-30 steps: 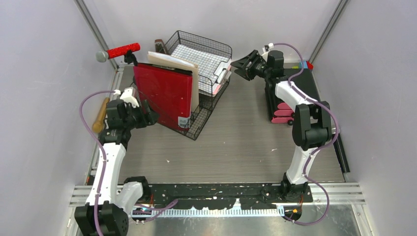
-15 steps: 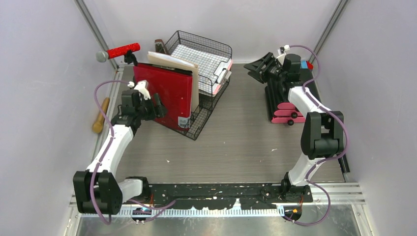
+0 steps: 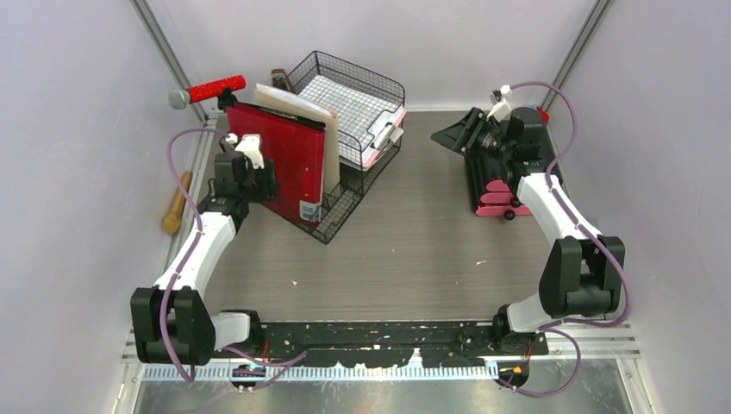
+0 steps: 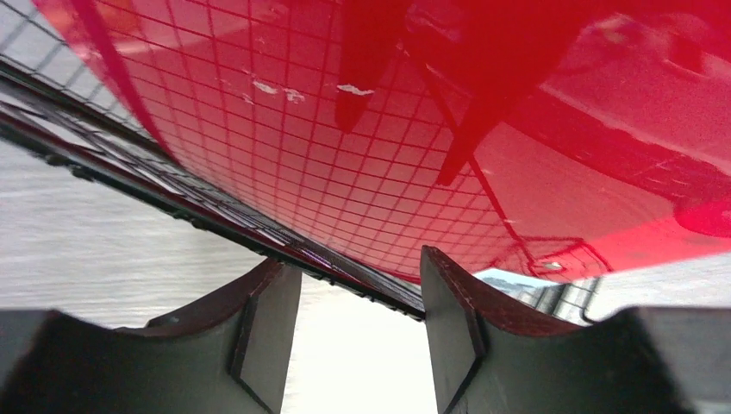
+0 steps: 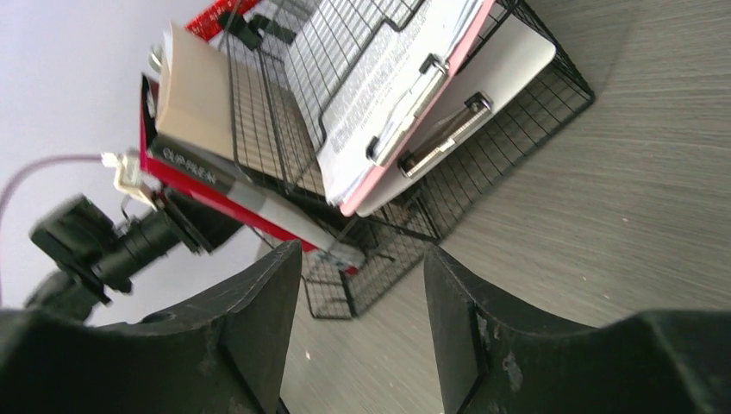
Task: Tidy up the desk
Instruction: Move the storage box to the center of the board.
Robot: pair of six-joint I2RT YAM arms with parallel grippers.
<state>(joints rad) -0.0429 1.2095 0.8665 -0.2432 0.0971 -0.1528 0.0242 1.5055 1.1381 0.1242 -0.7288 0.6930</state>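
Since the desk (image 3: 414,250) is a fixed, rigid slab bounded by pale walls, it is nothing to take hold of. It looks hard and smooth, so whatever stands on it should slide under a push rather than catch. It fills the floor of the enclosure, with loose things crowded toward the far edge.

The black wire-mesh rack (image 3: 366,86) sits at the far middle, turned at an angle. It seems light but stiff, and its open rim wires offer the surest hold. The black drawer unit (image 3: 500,185) with pink fronts stands at the far right and probably weighs the most, so pushing it low looks safer than lifting it.

The red binder (image 3: 289,159) stands on edge against the rack's left side, with a beige folder (image 3: 302,103) leaning behind it. Its cover is glossy and likely slippery, and it may be heavy if full. A pinch across the spine or top edge would hold better than pressure on the flat face. Two clipboards (image 3: 384,134) lie in the rack, thin and stiff, best taken by an overhanging edge.

A red microphone (image 3: 207,89) and a wooden handle (image 3: 177,203) lie by the left wall. Both are round and may roll.

The left fingers (image 4: 267,332) are apart and close to the binder's face, with the rack's black wire rim between them. The right fingers (image 5: 259,328) are apart too, but empty, above the bare desk left of the drawer unit and aimed toward the rack.
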